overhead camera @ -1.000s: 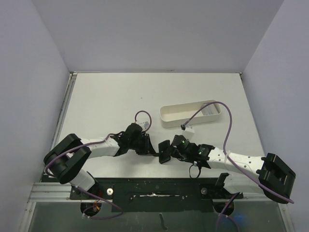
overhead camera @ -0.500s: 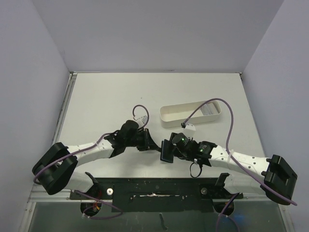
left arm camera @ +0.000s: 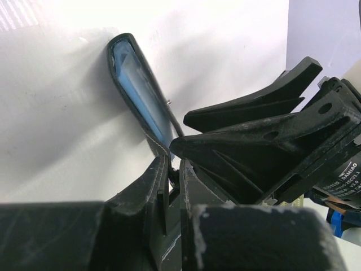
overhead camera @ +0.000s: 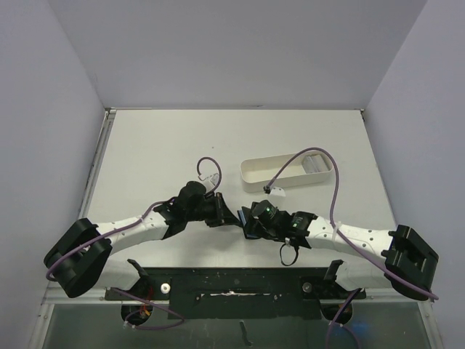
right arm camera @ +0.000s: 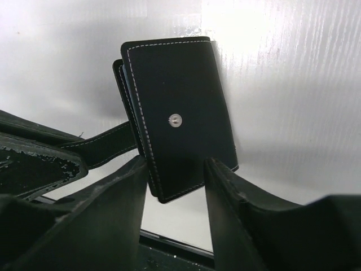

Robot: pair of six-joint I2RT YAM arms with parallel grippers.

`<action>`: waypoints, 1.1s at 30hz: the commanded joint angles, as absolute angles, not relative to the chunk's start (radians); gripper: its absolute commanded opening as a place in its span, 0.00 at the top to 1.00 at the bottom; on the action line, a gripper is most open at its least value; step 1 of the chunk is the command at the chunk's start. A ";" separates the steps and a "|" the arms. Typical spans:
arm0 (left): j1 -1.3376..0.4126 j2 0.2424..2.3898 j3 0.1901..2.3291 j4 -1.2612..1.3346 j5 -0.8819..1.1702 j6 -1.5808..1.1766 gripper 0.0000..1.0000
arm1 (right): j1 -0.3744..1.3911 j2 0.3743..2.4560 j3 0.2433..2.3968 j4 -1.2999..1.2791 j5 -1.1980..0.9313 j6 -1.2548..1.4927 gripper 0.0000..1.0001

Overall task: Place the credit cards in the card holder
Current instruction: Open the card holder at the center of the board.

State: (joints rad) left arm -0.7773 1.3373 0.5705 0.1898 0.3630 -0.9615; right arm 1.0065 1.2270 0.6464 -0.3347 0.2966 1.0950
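**Top external view.** The card holder (overhead camera: pixel 242 218) is close to the near edge of the desk (overhead camera: pixel 160 145), about midway along it, between the two hands. The left hand (overhead camera: pixel 229 217) meets it from the left and the right hand (overhead camera: pixel 253 224) from the right. The credit cards (overhead camera: pixel 317 163) appear as a pale grey stack in the right end of the white tray (overhead camera: pixel 276 174), which sits mid-desk towards the right edge, well apart from the holder. Judgement: no card is loaded yet, and the current step is opening the holder. The right arm's purple cable (overhead camera: pixel 338 190) arcs over the tray and may hinder access to the cards.

**Left wrist view.** The left fingers (left arm camera: pixel 161 186) are closed together on the holder's strap. The holder stands tilted and partly spread, showing its bluish lining. Whether a card is inside cannot be determined.

**Right wrist view.** The outer black face and its snap stud (right arm camera: pixel 176 119) face the camera. The right fingers (right arm camera: pixel 130 197) stand apart in front of the holder's lower edge, with no pinch visible. The strap (right arm camera: pixel 107 145) runs off left into the left hand.
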 commanded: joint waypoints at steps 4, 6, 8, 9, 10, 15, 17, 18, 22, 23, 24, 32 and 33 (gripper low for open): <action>-0.781 1.298 0.578 0.203 0.346 -0.937 1.00 | 1.014 1.209 0.685 -0.387 0.392 1.098 0.66; -0.781 1.298 0.580 0.202 0.347 -0.937 1.00 | 1.014 1.210 0.688 -0.403 0.408 1.096 0.67; -0.781 1.298 0.580 0.201 0.346 -0.936 1.00 | 1.011 1.213 0.692 -0.418 0.421 1.095 0.69; -0.780 1.299 0.580 0.201 0.345 -0.935 1.00 | 1.013 1.213 0.695 -0.427 0.426 1.096 0.70; -0.781 1.301 0.580 0.198 0.344 -0.933 1.00 | 1.012 1.215 0.700 -0.437 0.433 1.097 0.71; -0.778 1.303 0.587 0.130 0.306 -0.908 1.00 | 1.012 1.210 0.716 -0.506 0.469 1.114 0.76; -0.778 1.296 0.585 0.088 0.277 -0.897 1.00 | 1.012 1.200 0.713 -0.521 0.476 1.120 0.79; -0.776 1.293 0.583 0.081 0.264 -0.893 1.00 | 1.012 1.194 0.707 -0.527 0.479 1.124 0.81; -0.765 1.278 0.559 0.065 0.257 -0.887 1.00 | 1.006 1.163 0.668 -0.517 0.478 1.134 0.85; -0.760 1.277 0.555 0.061 0.256 -0.886 1.00 | 1.003 1.156 0.659 -0.515 0.474 1.136 0.85; -0.755 1.276 0.551 0.054 0.254 -0.884 1.00 | 0.997 1.149 0.651 -0.515 0.472 1.139 0.85; -0.703 1.226 0.511 0.071 0.300 -0.863 0.86 | 0.967 1.041 0.515 -0.379 0.394 1.122 0.90; -0.701 1.219 0.504 0.089 0.314 -0.869 0.82 | 0.964 1.024 0.500 -0.359 0.385 1.123 0.90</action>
State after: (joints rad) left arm -0.7109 1.2793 0.5171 0.0322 0.2729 -0.8860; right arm 0.9752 1.0882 0.5468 -0.4576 0.4061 1.1294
